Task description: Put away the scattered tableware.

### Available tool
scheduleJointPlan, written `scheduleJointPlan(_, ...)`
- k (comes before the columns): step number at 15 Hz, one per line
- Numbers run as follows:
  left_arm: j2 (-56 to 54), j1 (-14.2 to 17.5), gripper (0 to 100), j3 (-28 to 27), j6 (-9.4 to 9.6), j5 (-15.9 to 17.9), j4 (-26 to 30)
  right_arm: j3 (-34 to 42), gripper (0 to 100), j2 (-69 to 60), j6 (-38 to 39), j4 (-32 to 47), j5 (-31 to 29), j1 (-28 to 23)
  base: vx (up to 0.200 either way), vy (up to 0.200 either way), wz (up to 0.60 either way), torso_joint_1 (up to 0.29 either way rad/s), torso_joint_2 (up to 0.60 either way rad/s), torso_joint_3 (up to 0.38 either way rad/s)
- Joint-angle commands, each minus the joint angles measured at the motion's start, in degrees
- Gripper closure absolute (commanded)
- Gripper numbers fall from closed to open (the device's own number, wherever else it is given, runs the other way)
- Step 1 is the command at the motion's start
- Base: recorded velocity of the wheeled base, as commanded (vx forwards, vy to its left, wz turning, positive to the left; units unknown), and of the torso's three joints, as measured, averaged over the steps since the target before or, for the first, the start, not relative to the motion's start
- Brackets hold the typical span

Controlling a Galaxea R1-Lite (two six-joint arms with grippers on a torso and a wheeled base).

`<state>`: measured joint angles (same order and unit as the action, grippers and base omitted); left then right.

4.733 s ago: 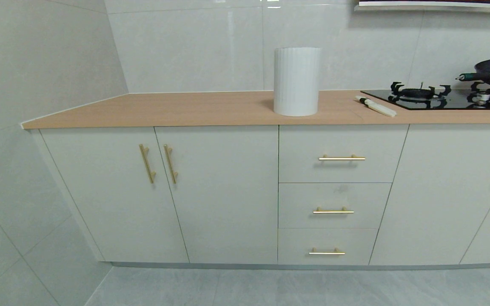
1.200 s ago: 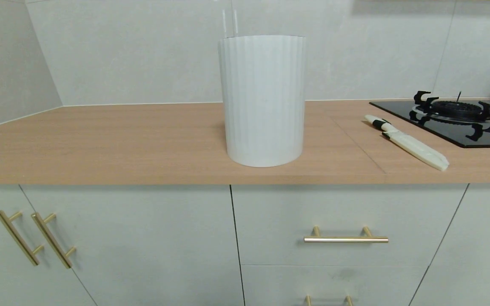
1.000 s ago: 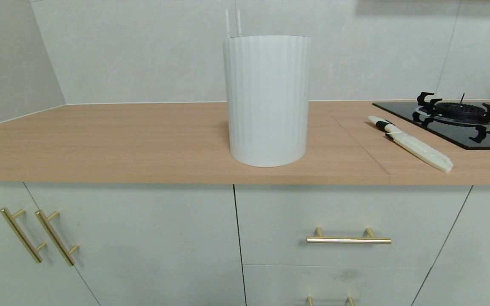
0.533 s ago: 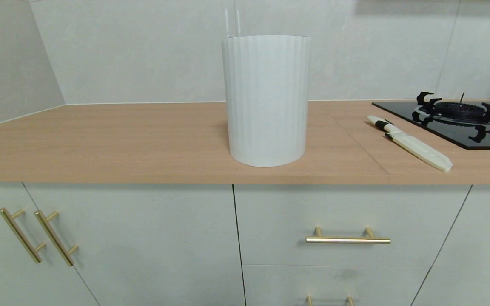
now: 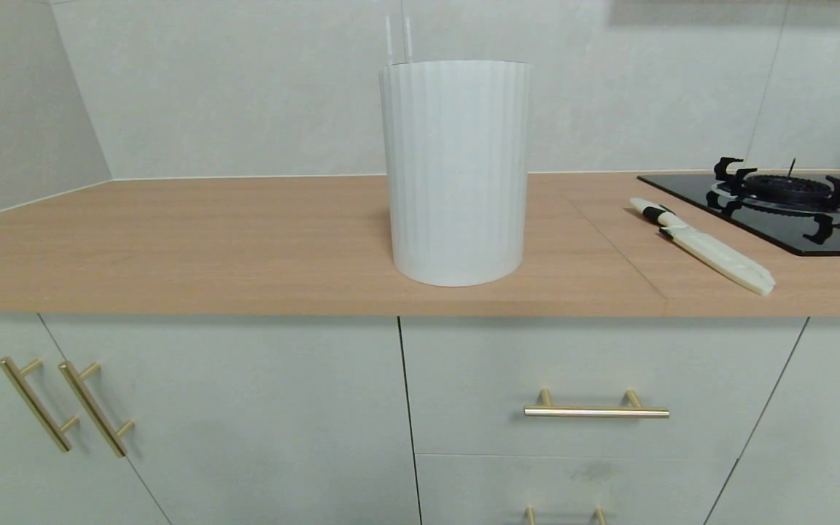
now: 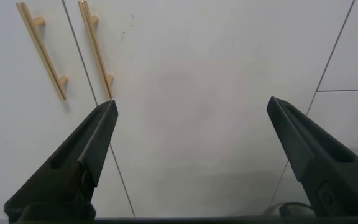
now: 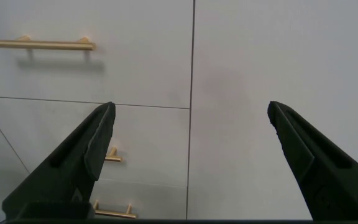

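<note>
A tall white ribbed holder (image 5: 455, 171) stands upright on the wooden counter (image 5: 172, 240), near its front edge. Two thin pale reflections show on the wall just above its rim. To its right a cream knife with a black band on the handle (image 5: 701, 244) lies flat beside the hob. My left gripper (image 6: 191, 106) is open with nothing between its fingers, facing the cabinet doors below the counter. My right gripper (image 7: 191, 109) is likewise open and empty, facing the drawer fronts.
A black gas hob (image 5: 784, 204) sits at the counter's right end. Below are cabinet doors with gold handles (image 5: 63, 405) and drawers with gold bar handles (image 5: 595, 410). Tiled walls close off the back and left.
The camera came much closer to the counter over the last seconds. In the last half second the picture holds still and nothing on the counter has moved.
</note>
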<state>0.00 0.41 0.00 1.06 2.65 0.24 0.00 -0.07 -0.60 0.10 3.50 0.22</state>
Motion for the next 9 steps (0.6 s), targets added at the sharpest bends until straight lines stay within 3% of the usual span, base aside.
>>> scheduleJointPlan(1,0.0,0.02,0,0.0,-0.01,-0.01,0.02,0.0,0,0.07,-0.02,-0.01,0.02,0.04,0.0,0.0,0.0,0.012,-0.07,-0.032)
scheduleJointPlan(5,0.0,-0.06,0,0.0,-0.01,-0.01,0.02,0.0,0,0.07,-0.02,-0.01,0.02,0.04,0.0,0.0,0.0,0.065,-0.23,-0.249)
scheduleJointPlan(9,0.0,0.02,0,0.0,-0.01,-0.01,0.02,0.0,0,0.07,-0.02,-0.01,0.02,0.04,0.0,0.0,0.0,0.177,-0.53,-0.297)
